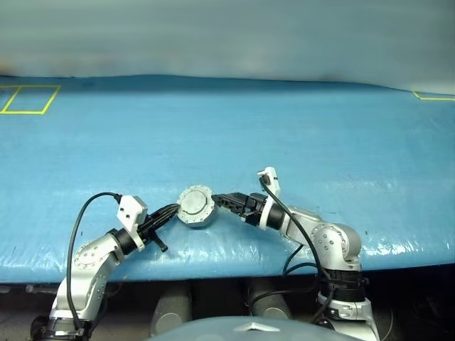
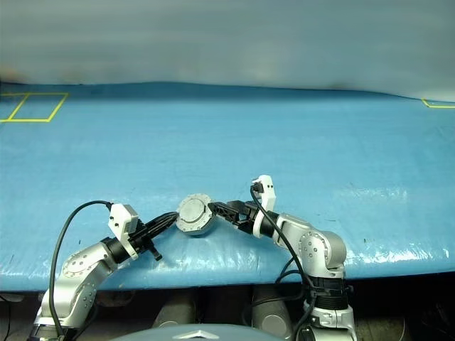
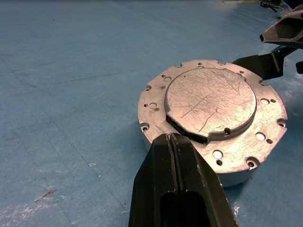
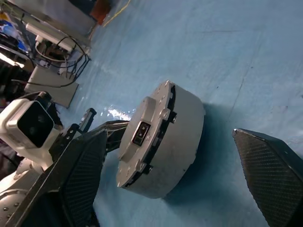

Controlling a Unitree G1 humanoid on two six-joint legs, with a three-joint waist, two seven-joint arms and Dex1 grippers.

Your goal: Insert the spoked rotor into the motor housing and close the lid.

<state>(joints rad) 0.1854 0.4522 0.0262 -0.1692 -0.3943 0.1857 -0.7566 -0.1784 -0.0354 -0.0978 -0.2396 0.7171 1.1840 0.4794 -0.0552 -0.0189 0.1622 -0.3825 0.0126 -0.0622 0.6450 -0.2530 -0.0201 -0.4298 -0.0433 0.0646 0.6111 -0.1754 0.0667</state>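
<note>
Scratched round silver lid (image 3: 210,101), notched rim

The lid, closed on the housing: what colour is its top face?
Plain silver-grey, scratched, on the lid; clearest in the left wrist view.

Bright even light, glare on the lid (image 3: 210,101).

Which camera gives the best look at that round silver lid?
The left wrist view: the lid is seen up close, closed on the motor housing, showing its scratches and rim holes. The right wrist view shows it edge-on. The eye views show it small between the two grippers.
</note>
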